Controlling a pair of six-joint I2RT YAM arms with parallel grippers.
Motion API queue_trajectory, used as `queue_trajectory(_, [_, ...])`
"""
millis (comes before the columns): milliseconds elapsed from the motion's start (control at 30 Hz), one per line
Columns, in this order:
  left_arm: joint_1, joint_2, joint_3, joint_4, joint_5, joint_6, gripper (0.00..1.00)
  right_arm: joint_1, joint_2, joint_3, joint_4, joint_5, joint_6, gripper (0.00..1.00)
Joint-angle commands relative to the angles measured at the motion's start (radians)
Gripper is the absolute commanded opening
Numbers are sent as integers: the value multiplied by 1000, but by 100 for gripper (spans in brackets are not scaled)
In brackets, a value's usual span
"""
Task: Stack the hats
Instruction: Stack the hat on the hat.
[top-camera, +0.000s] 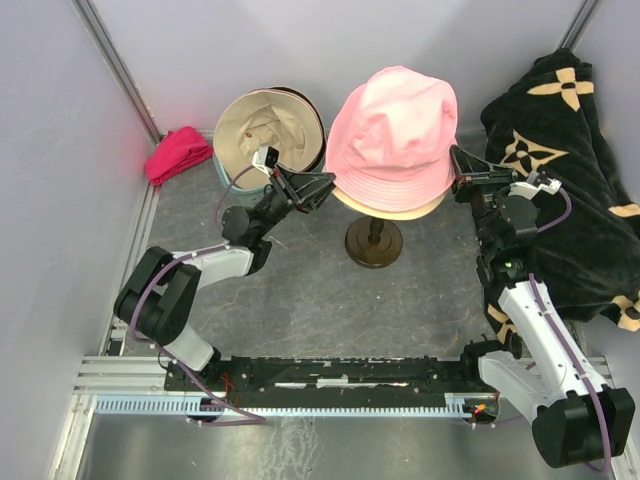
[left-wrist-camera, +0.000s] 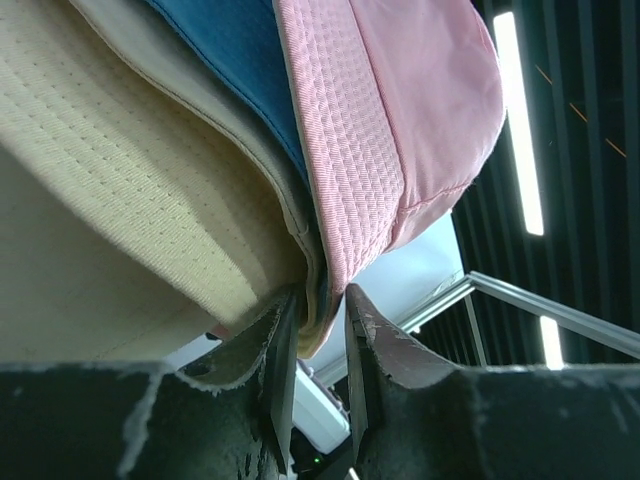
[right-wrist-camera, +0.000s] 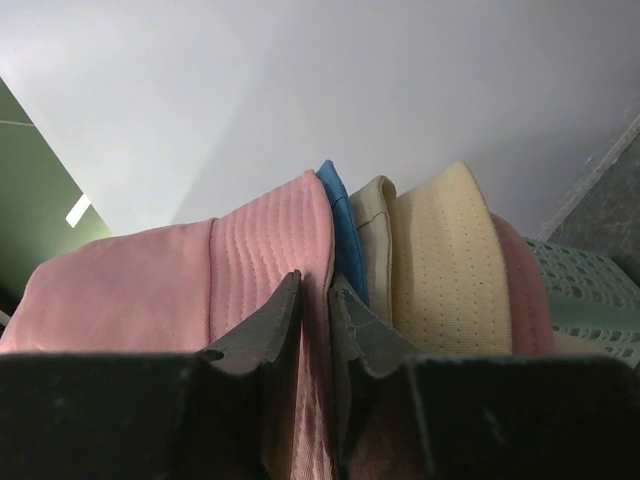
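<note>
Dark fingers (left-wrist-camera: 280, 380) of the left gripper (left-wrist-camera: 317, 330) are seen nearest. They are set narrowly apart, with the bunched brim edges of the stack (top-camera: 395, 208) caught between them. Cream hat (left-wrist-camera: 120, 170), tan hat (left-wrist-camera: 200, 110), blue hat (left-wrist-camera: 230, 50) and pink hat (left-wrist-camera: 400, 120) are layered there. The right gripper (right-wrist-camera: 315, 300) is closed to a narrow gap on the pink hat's brim alone; the blue, tan and cream brims lie just outside its finger. From above, the stack is seen on a stand (top-camera: 374, 243) at mid-table, pink hat on top, held at opposite sides of its brim by the two grippers. A basket (right-wrist-camera: 590, 295) behind the left gripper holds an upturned pale hat (top-camera: 255, 125). A magenta cloth (top-camera: 178, 153) lies left of the basket, and a black cloth (top-camera: 565, 150) is heaped at the far right.
</note>
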Motion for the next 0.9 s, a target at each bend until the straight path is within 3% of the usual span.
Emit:
queue_trajectory(0, [12, -46, -18, 117, -6, -11, 32, -7, 0, 39, -35, -2, -54, 25])
queue_trajectory(433, [92, -81, 10, 114, -29, -14, 38, -8, 0, 94, -42, -16, -94, 34])
queue_trajectory(700, [157, -91, 49, 25, 21, 24, 51, -9, 14, 113, -47, -27, -93, 35])
queue_trajectory(867, [189, -18, 131, 8, 49, 14, 54, -9, 22, 123, -48, -33, -95, 36])
